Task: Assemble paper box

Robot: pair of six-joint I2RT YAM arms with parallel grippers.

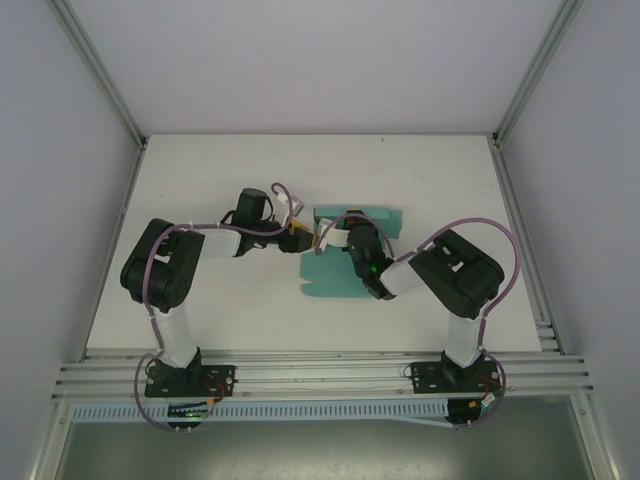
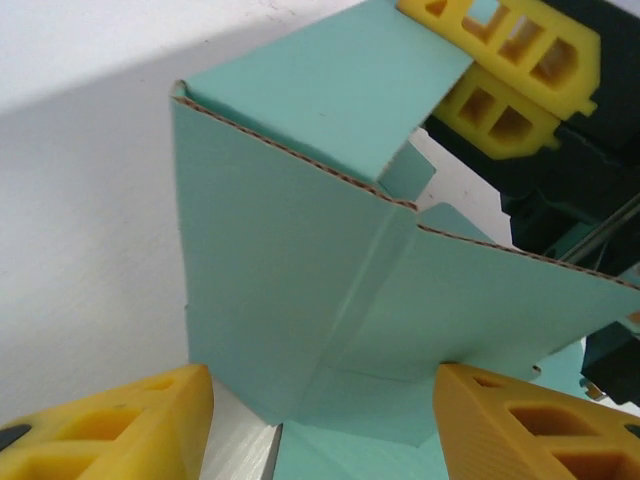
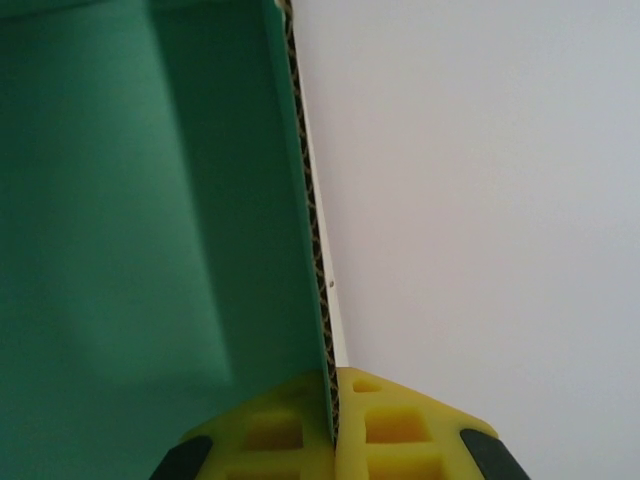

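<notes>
While right fingers (image 3: 400, 432) pinch paper box (image 1: 325, 280) | flap (image 2: 290, 290) before left fingers (image 2: 120, 430) (parted)

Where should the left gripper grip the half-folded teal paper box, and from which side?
Probably the raised wall of the paper box, pinched at its left end from the left side, one finger each side. The card is thin and stands upright, so only its faces offer purchase. The right gripper pinches another wall.
</notes>
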